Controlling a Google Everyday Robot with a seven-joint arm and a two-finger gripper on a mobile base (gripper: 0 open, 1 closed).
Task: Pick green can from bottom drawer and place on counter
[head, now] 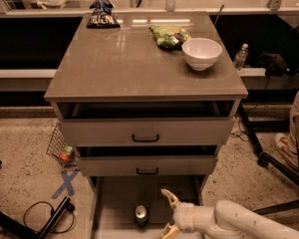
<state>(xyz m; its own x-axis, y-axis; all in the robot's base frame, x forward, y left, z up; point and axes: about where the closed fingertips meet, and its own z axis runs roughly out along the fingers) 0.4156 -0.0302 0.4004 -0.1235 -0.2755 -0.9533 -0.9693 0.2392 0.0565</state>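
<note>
The green can stands upright on the pale floor of the pulled-out bottom drawer, its silver top showing. My gripper comes in from the lower right, just right of the can and apart from it. Its two pale fingers are spread wide, one above and one below, with nothing between them. The counter is the glossy grey-brown top of the cabinet, above the two shallower drawers with black handles.
On the counter stand a white bowl, a green snack bag and a dark snack bag. A clear bottle sits behind right. A chair base is right; a wire basket and cables lie left.
</note>
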